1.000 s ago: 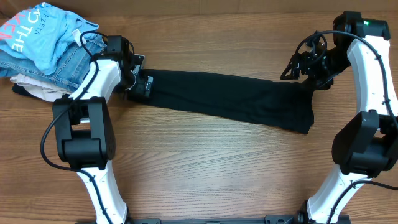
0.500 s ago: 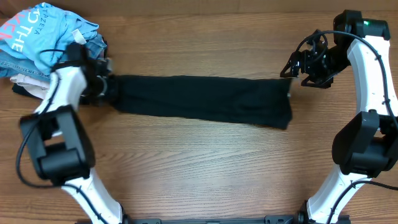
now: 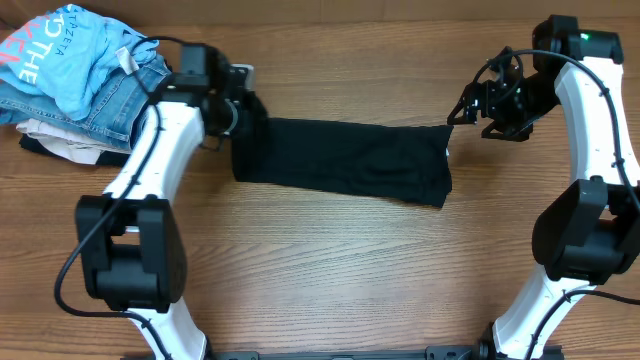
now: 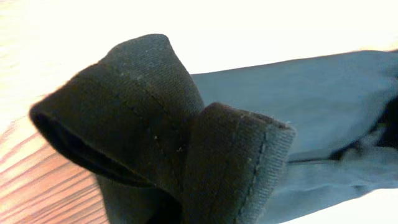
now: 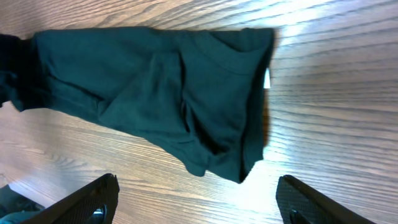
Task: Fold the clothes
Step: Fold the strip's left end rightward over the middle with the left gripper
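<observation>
The clothes (image 3: 345,160), a plain black garment, lie as a long folded strip across the middle of the table. My left gripper (image 3: 243,112) is shut on the strip's left end, and in the left wrist view a bunched black hem (image 4: 186,143) fills the frame and hides the fingers. My right gripper (image 3: 465,108) hovers open just beyond the strip's right end, holding nothing. In the right wrist view the clothes (image 5: 155,93) lie ahead of the gripper (image 5: 199,205), with a small white tag (image 5: 267,79) at their edge. Both fingertips (image 5: 93,202) stand wide apart over bare wood.
A pile sits at the table's far left corner: a light-blue printed T-shirt (image 3: 70,55) on blue jeans (image 3: 110,100), over a beige cloth (image 3: 60,140). It lies close behind my left arm. The wooden table (image 3: 330,270) runs on toward the front.
My left gripper shut on the garment's left end, swung left, then came back right, dragging the cloth. The strip's right end slid left, away from my right gripper, which stayed open in place.
</observation>
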Tool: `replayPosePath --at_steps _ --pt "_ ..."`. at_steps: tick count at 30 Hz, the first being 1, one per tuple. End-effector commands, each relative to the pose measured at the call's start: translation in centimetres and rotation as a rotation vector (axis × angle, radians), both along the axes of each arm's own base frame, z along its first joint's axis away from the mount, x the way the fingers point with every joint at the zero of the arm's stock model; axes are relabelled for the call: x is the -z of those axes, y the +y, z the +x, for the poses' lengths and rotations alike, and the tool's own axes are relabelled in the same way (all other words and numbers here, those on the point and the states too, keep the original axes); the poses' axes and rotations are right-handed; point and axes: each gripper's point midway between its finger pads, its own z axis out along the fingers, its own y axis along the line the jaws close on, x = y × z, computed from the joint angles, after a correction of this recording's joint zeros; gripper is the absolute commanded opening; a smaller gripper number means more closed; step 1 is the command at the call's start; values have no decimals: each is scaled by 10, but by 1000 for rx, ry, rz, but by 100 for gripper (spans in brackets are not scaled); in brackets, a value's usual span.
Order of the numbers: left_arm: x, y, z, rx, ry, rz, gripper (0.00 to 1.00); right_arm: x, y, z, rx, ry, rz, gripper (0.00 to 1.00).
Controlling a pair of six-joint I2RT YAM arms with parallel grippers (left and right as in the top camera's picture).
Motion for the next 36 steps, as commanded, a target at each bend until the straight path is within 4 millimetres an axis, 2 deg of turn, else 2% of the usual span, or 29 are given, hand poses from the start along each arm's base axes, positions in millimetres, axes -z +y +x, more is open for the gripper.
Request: replayPosePath --at_steps 1,5,8,9,10,13,14,19,24,26,29,32,36 --pt "13 -33 -5 46 18 13 4 -7 11 2 -25 -29 8 86" --pt "45 -55 -17 94 91 48 6 -6 12 0 -28 -23 0 86" --pt "51 -64 -21 96 111 45 11 -6 11 -1 -28 -19 -5 86" --pt "51 -66 -21 101 110 42 21 -6 11 -1 -28 -19 -5 86" --pt "51 -67 -22 104 110 42 38 -6 11 -1 -28 -19 -5 86" --pt "49 -77 -25 127 116 3 96 -6 11 -1 -28 -19 -5 86" --pt "47 -82 -27 136 121 -25 99 -6 11 -1 -28 -19 -5 86" --pt "35 -108 -35 202 142 -183 100 -6 11 0 -28 -20 -5 86" --pt "14 -135 -37 284 116 -349 93 -6 11 0 -28 -20 -5 86" --pt "16 -142 -42 315 115 -339 93 -6 11 0 -28 -21 -5 86" --pt "19 -155 -50 401 81 -295 100 -6 11 0 -28 -20 -5 86" --pt "18 -169 -56 459 59 -282 100 -6 11 -2 -28 -12 -4 86" --pt "17 -172 -57 480 43 -278 100 -6 10 -3 -25 -9 -4 86"
